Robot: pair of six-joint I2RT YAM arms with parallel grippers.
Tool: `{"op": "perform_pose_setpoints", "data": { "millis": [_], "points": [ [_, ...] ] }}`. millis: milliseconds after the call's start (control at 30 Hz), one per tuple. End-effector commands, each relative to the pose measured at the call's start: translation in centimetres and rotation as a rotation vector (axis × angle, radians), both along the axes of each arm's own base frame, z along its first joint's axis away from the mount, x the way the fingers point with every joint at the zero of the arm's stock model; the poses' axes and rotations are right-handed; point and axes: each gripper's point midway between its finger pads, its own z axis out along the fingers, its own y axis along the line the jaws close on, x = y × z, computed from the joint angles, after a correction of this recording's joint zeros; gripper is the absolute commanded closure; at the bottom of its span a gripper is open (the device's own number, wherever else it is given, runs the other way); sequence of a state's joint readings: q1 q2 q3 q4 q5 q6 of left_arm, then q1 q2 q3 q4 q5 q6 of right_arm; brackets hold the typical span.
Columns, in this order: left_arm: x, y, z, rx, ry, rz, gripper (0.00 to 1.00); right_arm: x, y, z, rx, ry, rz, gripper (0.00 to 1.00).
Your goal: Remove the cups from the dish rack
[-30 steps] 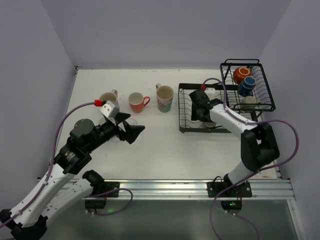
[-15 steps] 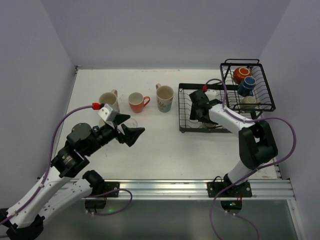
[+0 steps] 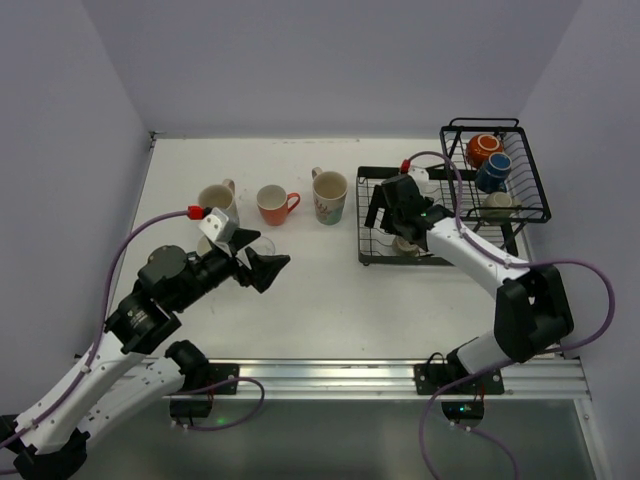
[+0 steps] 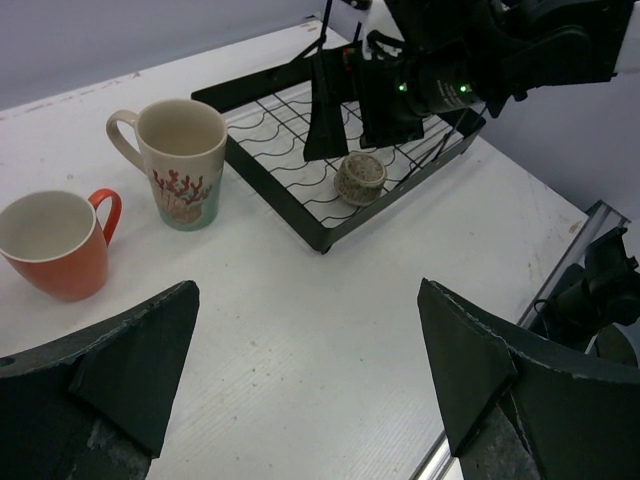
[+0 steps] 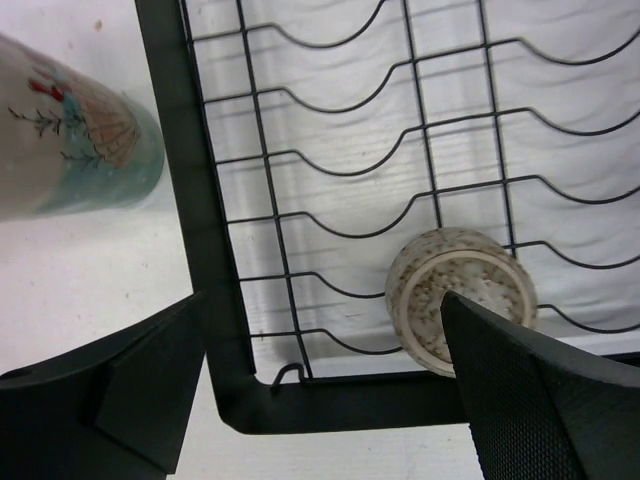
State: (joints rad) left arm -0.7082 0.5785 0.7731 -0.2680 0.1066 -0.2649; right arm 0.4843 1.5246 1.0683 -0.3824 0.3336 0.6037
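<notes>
My right gripper [image 5: 322, 300] hangs over the dish rack [image 5: 215, 340] with its fingers spread wide and nothing between them. The small speckled cup [image 5: 460, 290] sits on the ribbed tray near its corner, at about four o'clock in the wrist view, partly hidden by one finger. I judge it light, rigid glazed stoneware: slick, and apt to chip against the wire. I see no handle, so I'd close across its round wall, low but clear of the ribs. My left gripper [image 4: 305, 290] hangs wide open and empty over the table [image 4: 300, 390], at eight o'clock from the rack.
</notes>
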Motion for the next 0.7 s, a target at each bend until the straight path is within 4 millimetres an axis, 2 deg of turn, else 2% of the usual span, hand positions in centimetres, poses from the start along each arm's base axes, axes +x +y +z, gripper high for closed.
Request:
{"op": "perform_pose_setpoints", "data": {
  "millis": [0,133,333,567,633,667],
  "points": [
    [0.4,0.1,0.5,0.006,-0.039,0.011,0.05,0.2,-2.9,2.1,-0.073,-0.061,-0.1,0.01],
    [0.4,0.1,0.4,0.008,-0.039,0.009,0.05,-1.4,-5.8,-1.1,-0.208,0.066,-0.172,0.01],
    [0.4,0.1,0.3,0.008,-0.036,0.011,0.05,-2.0,-7.3,-3.6,-0.253,0.132,-0.216,0.01],
    [0.6,0.1,0.0,0.015,-0.031,0.018,0.05,-1.2,-5.4,-5.1,-0.173,0.145,-0.159,0.01],
    [0.7,0.0,-0.1,0.021,-0.027,0.021,0.05,-0.8,-5.2,-5.1,-0.165,0.131,-0.161,0.06],
    [0.8,0.1,-0.2,0.021,-0.025,0.024,0.05,-0.7,-5.2,-5.1,-0.162,0.12,-0.164,0.13]
  ]
}}
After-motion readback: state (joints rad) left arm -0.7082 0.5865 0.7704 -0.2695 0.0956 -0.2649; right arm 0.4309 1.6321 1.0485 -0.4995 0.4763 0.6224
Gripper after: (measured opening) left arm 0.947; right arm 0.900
